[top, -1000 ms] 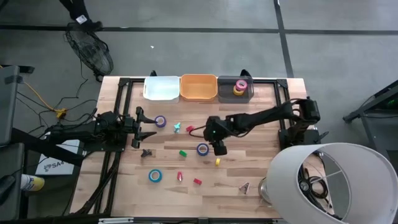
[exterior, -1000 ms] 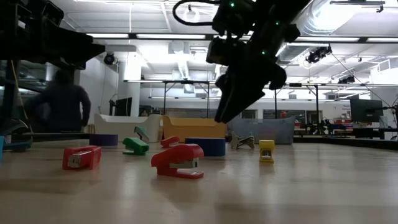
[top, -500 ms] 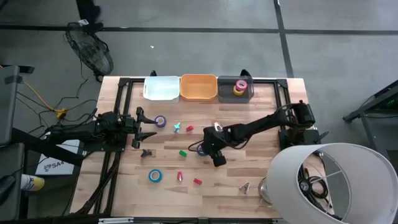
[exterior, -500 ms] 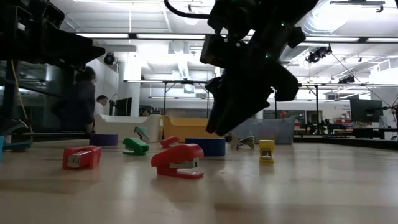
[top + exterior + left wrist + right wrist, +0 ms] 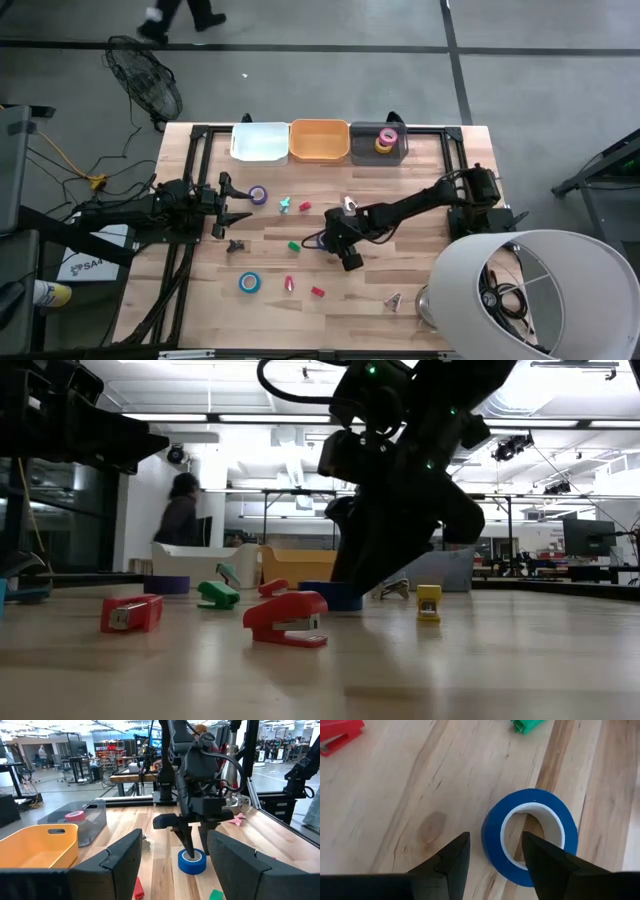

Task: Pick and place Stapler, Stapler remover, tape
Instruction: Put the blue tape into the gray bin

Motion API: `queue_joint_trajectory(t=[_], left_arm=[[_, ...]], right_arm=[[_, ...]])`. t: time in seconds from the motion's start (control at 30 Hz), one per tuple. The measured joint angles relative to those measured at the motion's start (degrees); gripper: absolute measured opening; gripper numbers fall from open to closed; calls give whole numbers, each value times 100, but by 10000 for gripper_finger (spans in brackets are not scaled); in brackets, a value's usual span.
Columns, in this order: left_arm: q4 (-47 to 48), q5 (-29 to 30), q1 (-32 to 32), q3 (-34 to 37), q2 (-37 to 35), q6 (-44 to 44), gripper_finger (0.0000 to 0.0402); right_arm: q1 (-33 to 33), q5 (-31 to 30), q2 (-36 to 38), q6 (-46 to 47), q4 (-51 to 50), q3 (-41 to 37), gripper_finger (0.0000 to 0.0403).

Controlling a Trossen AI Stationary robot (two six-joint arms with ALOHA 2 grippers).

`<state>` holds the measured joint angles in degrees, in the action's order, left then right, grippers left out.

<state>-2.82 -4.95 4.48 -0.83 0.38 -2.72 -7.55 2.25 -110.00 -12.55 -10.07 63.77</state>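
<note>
A blue tape roll (image 5: 530, 835) lies flat on the wooden table near its middle (image 5: 325, 240). My right gripper (image 5: 495, 845) slants down over it, open. One finger stands in the roll's hollow (image 5: 188, 851) and the other outside its wall. A purple tape roll (image 5: 258, 195) and a light blue one (image 5: 249, 283) lie farther left. Small red (image 5: 288, 618) and green (image 5: 217, 594) staplers and a black staple remover (image 5: 236, 245) lie scattered. My left gripper (image 5: 228, 203) waits open at the table's left edge. My right gripper has the blue roll's wall (image 5: 492, 832) between its fingers, one finger (image 5: 540, 855) inside the hollow and one (image 5: 452, 857) outside. It comes slanting down from the table's right. Whether either finger touches the wall I cannot tell. The roll lies flat on the table.
Along the far edge stand a white bin (image 5: 259, 141), an orange bin (image 5: 319, 140) and a clear bin (image 5: 379, 142) holding pink and yellow tape. A yellow stapler (image 5: 428, 603) lies right of the gripper. A white drum (image 5: 530, 290) stands at the near right corner.
My right gripper has sunk and gone toward the table's near side, down onto the blue tape roll, until its fingers stand on either side of the roll's wall. The roll has stayed where it was. A person has walked past beyond the table.
</note>
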Motion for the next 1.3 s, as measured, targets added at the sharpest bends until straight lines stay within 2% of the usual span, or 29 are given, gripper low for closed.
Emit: queue_joint_trajectory(t=[0.63,0.77,0.97,1.3], left_arm=[[-1,0,0,1,0,-2,221],[-1,0,-1,-1,0,0,221],[-3,0,-1,0,0,-2,221],[-3,0,-1,0,0,-1,221]], right_arm=[[12,-280,200,4,-278,-13,31],[98,-357,384,179,-471,-13,30],[393,-972,900,665,-1015,-11,42],[1606,-1471,1635,1414,-1566,-9,35]])
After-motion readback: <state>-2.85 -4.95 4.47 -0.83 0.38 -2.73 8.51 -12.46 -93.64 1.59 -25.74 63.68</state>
